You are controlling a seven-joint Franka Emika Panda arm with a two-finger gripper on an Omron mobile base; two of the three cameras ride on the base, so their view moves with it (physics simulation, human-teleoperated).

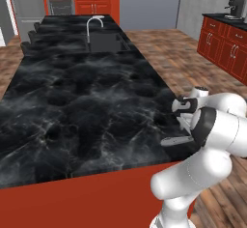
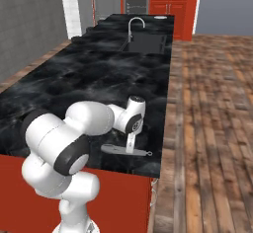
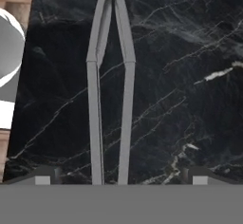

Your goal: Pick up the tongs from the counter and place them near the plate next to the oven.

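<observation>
Long kitchen island w/ glossy black counter (image 1: pixel 87 106), white veining, red cabinet fronts below. Sink (image 1: pixel 107 42) and curved tap (image 1: pixel 94 24) set into far half of top. Wood-plank floor to the right; more red cabinets and a coffee machine (image 1: pixel 235 7) along the far right wall. Built-in oven (image 2: pixel 134 4) in red units beyond the island's far end, w/ what may be the plate (image 2: pixel 160 17), a small pale disc, on the far end of the top; too small to confirm.

White arm folded low over near right corner of island. Gripper (image 3: pixel 118 176) pointed down at the top, fingertips (image 3: pixel 43 175) spread wide apart, holding nothing.

Tongs (image 3: pixel 110 83): slender grey metal, lying flat on counter near its right edge, close to near corner. In hand view, the two thin arms run up the middle of frame, gripping tips at top, joined end toward bottom, sitting between the spread fingertips and not touching them. In right base view, tongs (image 2: pixel 126 151) seen as thin grey bar just under the hand.

Step in hand, by judgement: lining up for pickup; grasp not yet made. Next move likely calls for lowering straight down so the fingers bracket both thin arms, then closing, lifting, and carrying a long way toward the oven end. Risk: thin metal flat on glossy top may slip or pivot if pinched off-centre.
</observation>
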